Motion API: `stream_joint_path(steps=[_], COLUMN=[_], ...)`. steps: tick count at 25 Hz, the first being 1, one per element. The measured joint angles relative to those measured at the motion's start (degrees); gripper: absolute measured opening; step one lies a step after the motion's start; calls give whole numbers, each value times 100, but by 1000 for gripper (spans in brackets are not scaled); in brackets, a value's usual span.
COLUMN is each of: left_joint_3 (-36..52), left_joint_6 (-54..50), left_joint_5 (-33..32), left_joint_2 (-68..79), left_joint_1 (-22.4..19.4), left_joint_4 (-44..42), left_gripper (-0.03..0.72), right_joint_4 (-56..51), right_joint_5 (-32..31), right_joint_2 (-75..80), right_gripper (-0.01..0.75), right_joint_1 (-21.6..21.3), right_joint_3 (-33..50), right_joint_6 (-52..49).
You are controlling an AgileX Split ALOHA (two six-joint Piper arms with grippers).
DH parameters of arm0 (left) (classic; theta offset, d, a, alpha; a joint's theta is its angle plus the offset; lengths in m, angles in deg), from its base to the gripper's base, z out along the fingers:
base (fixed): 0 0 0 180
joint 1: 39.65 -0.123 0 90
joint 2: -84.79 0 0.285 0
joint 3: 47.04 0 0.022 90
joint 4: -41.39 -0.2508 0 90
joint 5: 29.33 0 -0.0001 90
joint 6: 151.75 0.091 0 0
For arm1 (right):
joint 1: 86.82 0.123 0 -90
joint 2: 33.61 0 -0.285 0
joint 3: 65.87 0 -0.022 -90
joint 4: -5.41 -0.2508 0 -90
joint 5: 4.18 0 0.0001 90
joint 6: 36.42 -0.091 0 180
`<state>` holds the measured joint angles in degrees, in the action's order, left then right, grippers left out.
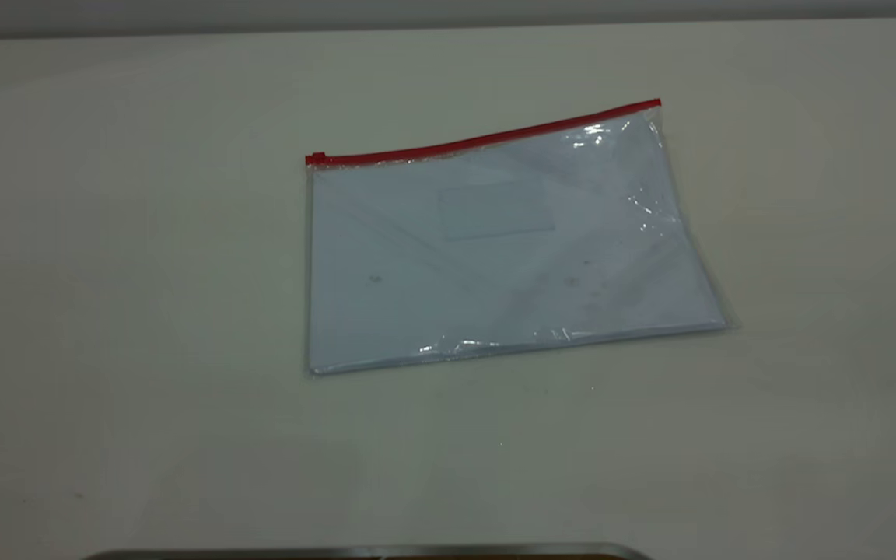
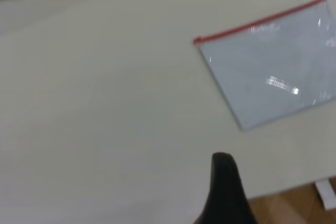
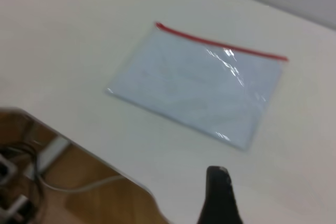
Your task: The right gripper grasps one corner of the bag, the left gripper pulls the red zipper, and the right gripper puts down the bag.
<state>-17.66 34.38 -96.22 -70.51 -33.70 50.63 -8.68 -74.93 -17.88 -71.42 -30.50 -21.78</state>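
The bag (image 1: pixel 502 249), a clear flat pouch with white paper inside, lies flat on the table's middle. The red zipper (image 1: pixel 487 140) runs along its far long edge. The slider tab (image 1: pixel 317 159) sits at the zipper's left end, and the red-tipped corner (image 1: pixel 656 103) is at its right end. Neither gripper shows in the exterior view. In the left wrist view, a black part of the left gripper (image 2: pixel 224 187) hangs near the table's edge, well away from the bag (image 2: pixel 273 72). In the right wrist view, the right gripper (image 3: pixel 219 195) is likewise apart from the bag (image 3: pixel 194 85).
The pale table (image 1: pixel 145 311) surrounds the bag on all sides. A dark metal rim (image 1: pixel 370 552) shows at the near edge. Beyond the table edge lie wooden floor (image 2: pixel 294 208) and cables (image 3: pixel 21 182).
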Motion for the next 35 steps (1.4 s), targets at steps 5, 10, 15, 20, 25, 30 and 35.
stream_joint_path(steps=[5,10,15,20,25,30,35], left_joint_3=[758,1367,1772,1792,1987,1999,1999], left_joint_6=[129,146,151,151,151,129,-232], left_joint_5=[0,0,0,25,174,208,215], left_joint_2=[-237,-259,-259,-259,-259,-259,-259], left_joint_1=[0,0,0,0,0,0,0], left_joint_4=[-16,-16,-16,-11,-23,-104,-513], left_gripper=[581,581,581,581,581,581,581], right_joint_4=[492,614,673,768,874,926,926], right_joint_5=[195,410,520,547,558,558,570], right_joint_2=[-429,-768,-888,-888,-888,-888,-888], right_gripper=[591,591,591,591,591,591,591], right_joint_1=[0,0,0,0,0,0,0], right_joint_3=[790,1263,1415,1415,1415,1415,1415], right_joint_6=[0,0,-54,-196,-331,-457,-457])
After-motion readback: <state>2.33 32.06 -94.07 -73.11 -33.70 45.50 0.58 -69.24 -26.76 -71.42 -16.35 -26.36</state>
